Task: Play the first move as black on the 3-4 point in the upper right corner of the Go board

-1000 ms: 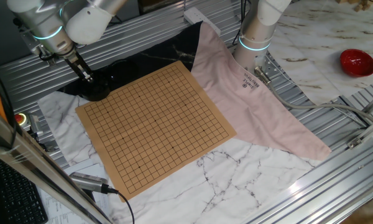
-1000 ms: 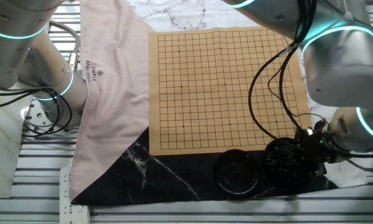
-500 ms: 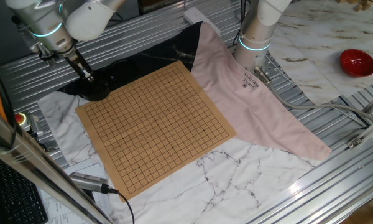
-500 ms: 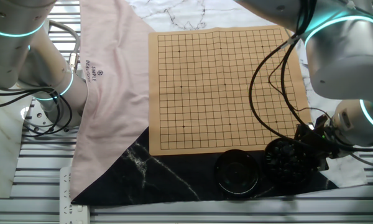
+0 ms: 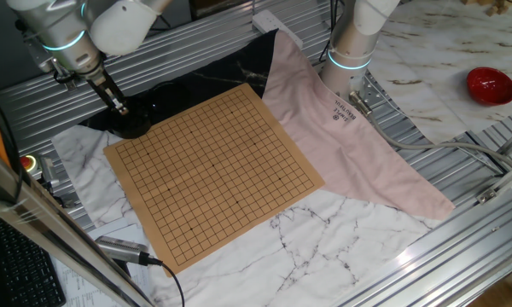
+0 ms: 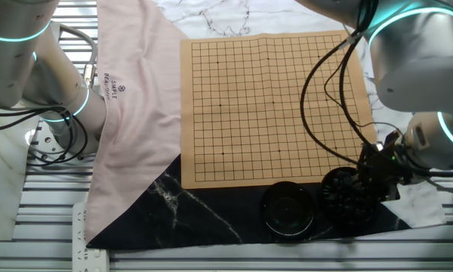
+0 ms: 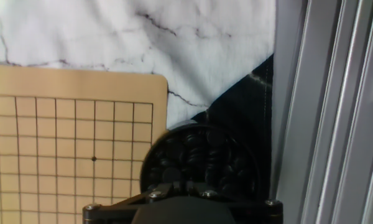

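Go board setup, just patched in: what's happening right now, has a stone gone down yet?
No stone is on the Go board yet; its grid is bare in both fixed views. The arm's gripper is over the bowl of black stones that sits on the dark cloth just off one board corner. A second round black container sits beside the bowl. The hand view looks straight down into the stones, but the fingers are not visible there, so I cannot tell whether a stone is held.
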Controlling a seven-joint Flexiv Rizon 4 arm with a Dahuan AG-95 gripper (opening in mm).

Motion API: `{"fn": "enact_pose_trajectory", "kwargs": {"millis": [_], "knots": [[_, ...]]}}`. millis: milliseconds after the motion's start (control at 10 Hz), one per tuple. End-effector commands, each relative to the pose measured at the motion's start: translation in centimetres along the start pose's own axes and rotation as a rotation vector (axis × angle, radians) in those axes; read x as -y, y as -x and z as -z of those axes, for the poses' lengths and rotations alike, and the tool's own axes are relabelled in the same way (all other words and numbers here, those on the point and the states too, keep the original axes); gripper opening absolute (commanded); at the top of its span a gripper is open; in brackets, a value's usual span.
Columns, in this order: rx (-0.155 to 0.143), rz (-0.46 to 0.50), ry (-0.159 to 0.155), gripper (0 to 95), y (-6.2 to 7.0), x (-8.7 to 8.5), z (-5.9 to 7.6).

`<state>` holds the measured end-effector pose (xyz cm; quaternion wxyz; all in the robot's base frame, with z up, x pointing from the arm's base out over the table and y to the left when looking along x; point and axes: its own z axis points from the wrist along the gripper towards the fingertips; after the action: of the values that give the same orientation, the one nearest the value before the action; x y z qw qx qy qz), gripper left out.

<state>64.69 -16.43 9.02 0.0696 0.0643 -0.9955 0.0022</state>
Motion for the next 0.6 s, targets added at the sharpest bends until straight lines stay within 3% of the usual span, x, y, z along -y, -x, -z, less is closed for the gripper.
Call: {"fn": "enact_pose_trajectory", "kwargs": {"millis": [100,600], "knots": [[0.003,-0.023,0.007,0.0,1.0,-1.1,0.1],[0.015,-0.054,0.01,0.0,3.5,-3.3,0.3]]}}
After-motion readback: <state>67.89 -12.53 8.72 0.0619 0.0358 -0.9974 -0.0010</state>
